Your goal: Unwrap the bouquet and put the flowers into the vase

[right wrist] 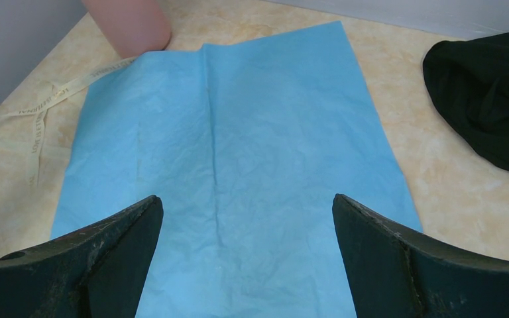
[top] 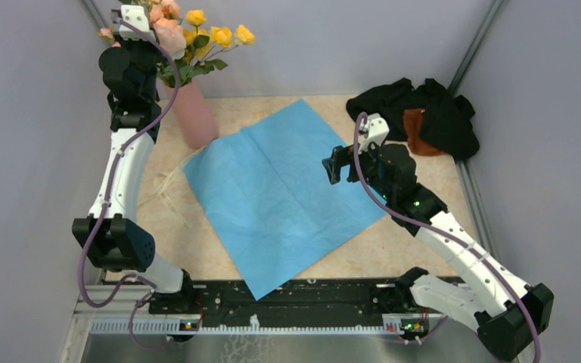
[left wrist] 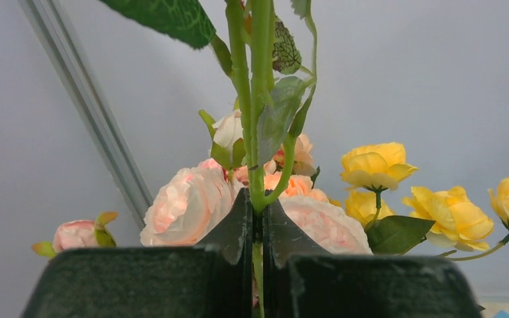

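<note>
Presently, 7 entries.

1. Flowers (top: pixel 210 35): pink, peach and yellow roses in the far left corner, heads high above the vase. The green stems (left wrist: pixel 252 99) run down toward its mouth. Judged in, or very nearly in; the stem ends are hidden.

2. Vase (top: pixel 193 113): salmon pink and upright at far left, just beside the far left corner of the blue paper. It probably stands there so that the left arm alone can reach it.

3. Left gripper (left wrist: pixel 257 205): raised above the vase, fingers almost closed and pinching the stems close to the blooms. The high grip likely lets the stems hang straight for steering into the narrow mouth.

4. Blue paper (top: pixel 280 189): opened flat and creased in the middle of the table (top: pixel 393 242). Nothing lies on it, so the unwrapping looks done.

5. Ribbon (right wrist: pixel 40 112): cream, untied, lying loose on the table at the paper's left edge, near the foot of the vase.

6. Right gripper (right wrist: pixel 245 199): hovering well above the right part of the paper, fingers at their widest and holding nothing. It is probably kept clear of the left arm's work.

7. Cloth heap (top: pixel 424 113): black and brown, far right, apart from the paper. It appears to have no part in the task.
</note>
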`<state>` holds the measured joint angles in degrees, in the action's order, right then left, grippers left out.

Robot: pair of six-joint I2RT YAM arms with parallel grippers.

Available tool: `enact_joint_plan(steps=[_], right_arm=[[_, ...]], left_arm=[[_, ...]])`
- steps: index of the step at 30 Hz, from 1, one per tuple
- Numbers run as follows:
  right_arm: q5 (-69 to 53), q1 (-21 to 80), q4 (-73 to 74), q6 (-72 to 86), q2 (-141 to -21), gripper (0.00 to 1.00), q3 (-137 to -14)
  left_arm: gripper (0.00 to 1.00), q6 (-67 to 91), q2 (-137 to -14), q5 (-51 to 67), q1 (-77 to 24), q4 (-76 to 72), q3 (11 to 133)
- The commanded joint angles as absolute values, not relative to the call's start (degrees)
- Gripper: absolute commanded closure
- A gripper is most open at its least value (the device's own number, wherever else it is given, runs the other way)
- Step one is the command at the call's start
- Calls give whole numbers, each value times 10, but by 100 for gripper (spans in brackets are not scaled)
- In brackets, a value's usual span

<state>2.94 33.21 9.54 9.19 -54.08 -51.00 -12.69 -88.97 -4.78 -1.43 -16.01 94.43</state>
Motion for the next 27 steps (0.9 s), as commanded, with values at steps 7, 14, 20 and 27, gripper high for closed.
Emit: enact_joint_plan(steps=[7, 14, 20, 27], right_arm=[[33, 331, 75, 92, -535, 2, -507], [26, 331, 71, 92, -544, 2, -506], [27, 331, 74, 90, -545, 2, -504], [30, 330, 76, 89, -547, 2, -502]], left_arm=[[100, -61, -919, -24, -4, -169, 920], [100, -36, -920, -30, -4, -200, 838], [100, -15, -930, -32, 12, -227, 780], [100, -1, -956, -24, 12, -238, 758]])
